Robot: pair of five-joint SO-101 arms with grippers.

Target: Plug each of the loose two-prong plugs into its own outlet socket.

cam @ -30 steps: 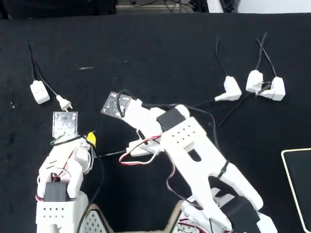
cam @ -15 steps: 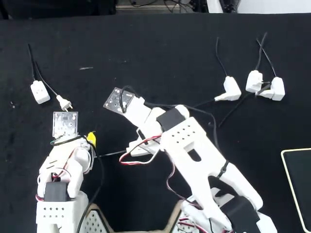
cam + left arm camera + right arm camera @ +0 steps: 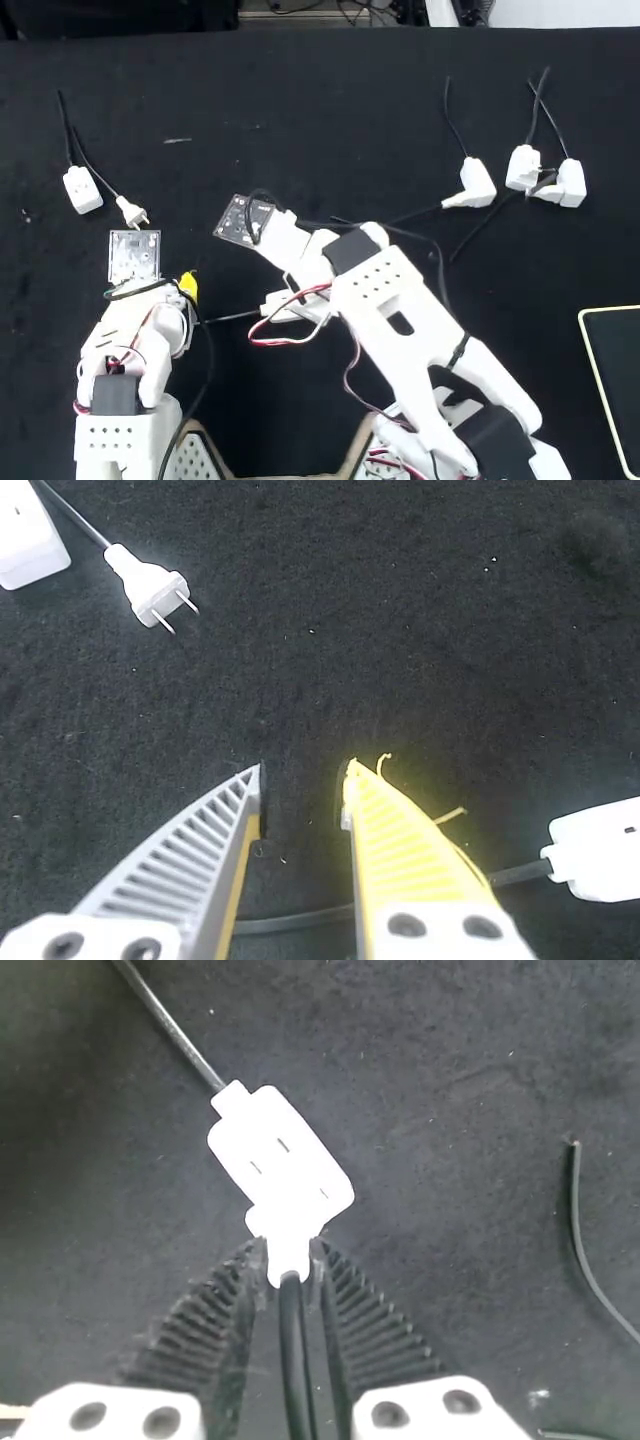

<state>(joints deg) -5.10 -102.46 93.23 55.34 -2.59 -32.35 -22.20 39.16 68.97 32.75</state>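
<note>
Right pincer [image 3: 288,1252]: clenched on white plug [image 3: 287,1243], cord running back through the grip. Plug nose butts against end of white socket block [image 3: 281,1163]. Prongs hidden, so you cannot tell if seated.

Left pincer [image 3: 302,776]: released, jaws apart over black table [image 3: 430,630], grasping nothing.

Note for you: second plug [image 3: 148,583] lies loose on table, prongs exposed, ahead of left arm. Another socket block [image 3: 81,190] sits just beside it.

Three white cord pieces [image 3: 523,167] grouped at far right, well apart from both arms.
</note>
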